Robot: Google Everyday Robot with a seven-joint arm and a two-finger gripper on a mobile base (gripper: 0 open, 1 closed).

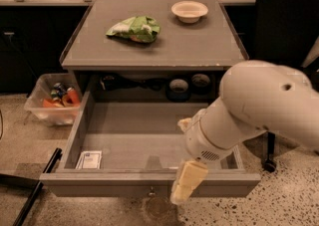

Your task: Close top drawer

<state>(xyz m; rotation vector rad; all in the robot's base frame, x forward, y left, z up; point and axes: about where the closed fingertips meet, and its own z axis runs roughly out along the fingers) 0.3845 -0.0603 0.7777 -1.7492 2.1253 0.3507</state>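
Observation:
The top drawer (149, 184) is pulled far out of the grey cabinet, with its deep grey tray open to view. A small white packet (89, 160) lies in its front left corner. The small knob on the front panel is barely seen at the panel's lower edge. My gripper (183, 186) hangs from the big white arm (249, 115) and sits over the drawer's front panel, right of centre, with its cream fingers pointing down across the panel. The two lower drawers are out of view.
The cabinet top (199, 46) holds a green chip bag (134, 28) and a white bowl (189, 11). A clear bin (52, 101) of items stands on the floor at the left. A black pole (35, 192) lies at the lower left. A dark chair (284, 21) stands at the right.

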